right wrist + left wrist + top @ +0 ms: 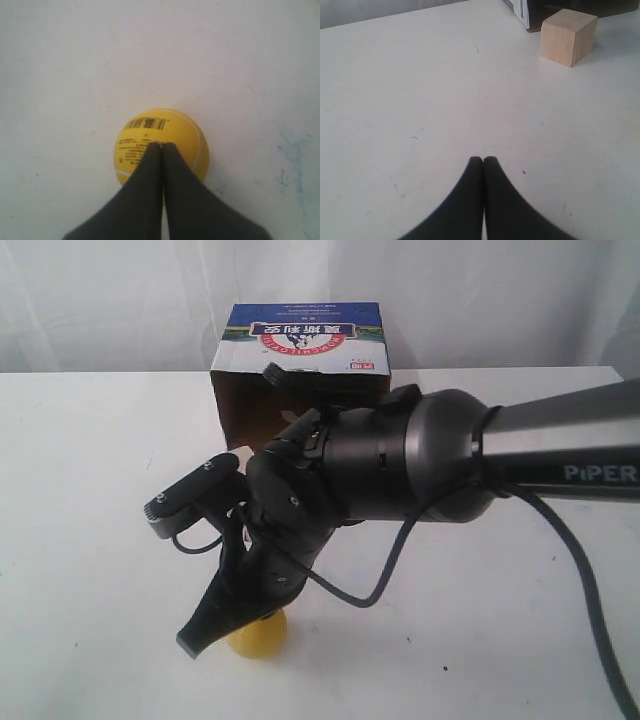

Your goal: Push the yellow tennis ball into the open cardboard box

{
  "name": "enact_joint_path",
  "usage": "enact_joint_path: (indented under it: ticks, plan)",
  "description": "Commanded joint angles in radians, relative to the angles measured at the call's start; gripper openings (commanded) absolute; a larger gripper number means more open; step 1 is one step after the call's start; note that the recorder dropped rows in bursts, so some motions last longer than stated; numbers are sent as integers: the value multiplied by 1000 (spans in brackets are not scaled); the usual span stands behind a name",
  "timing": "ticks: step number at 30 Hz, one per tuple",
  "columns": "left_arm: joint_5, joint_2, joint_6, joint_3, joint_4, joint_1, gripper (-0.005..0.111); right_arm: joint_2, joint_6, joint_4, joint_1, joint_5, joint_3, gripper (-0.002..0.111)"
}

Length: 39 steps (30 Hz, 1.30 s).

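The yellow tennis ball rests on the white table near its front edge, half hidden under my right arm. In the right wrist view the ball shows a barcode print and a pale seam. My right gripper is shut, its tips lying over the ball's top; in the exterior view the right gripper points down just left of the ball. The open cardboard box stands behind the arm, dark inside, printed panel up. My left gripper is shut and empty above bare table.
A pale wooden cube sits beside a corner of the box in the left wrist view. The right arm's dark wrist and its cable cover the stretch between ball and box. A white curtain hangs behind the table.
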Motion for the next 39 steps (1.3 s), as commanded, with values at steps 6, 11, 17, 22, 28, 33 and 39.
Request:
enact_joint_path:
  ticks: [6,11,17,22,28,33,39]
  plan:
    - [-1,-5,-7,4,1,3,0,1,36,-92,-98,64,3,0]
    - [-1,-5,-7,4,1,3,0,-62,49,-171,-174,62,3,0]
    - [-1,-5,-7,4,1,3,0,-134,88,-144,-156,27,3,0]
    - [-1,-5,-7,4,1,3,0,-21,80,-112,-148,-58,3,0]
    - [-1,-5,-7,4,1,3,0,96,66,-106,-148,-130,3,0]
    - [-1,-5,-7,4,1,3,0,98,66,-108,-148,-42,3,0]
    - [-1,-5,-7,4,1,3,0,62,76,-120,-158,20,10,0]
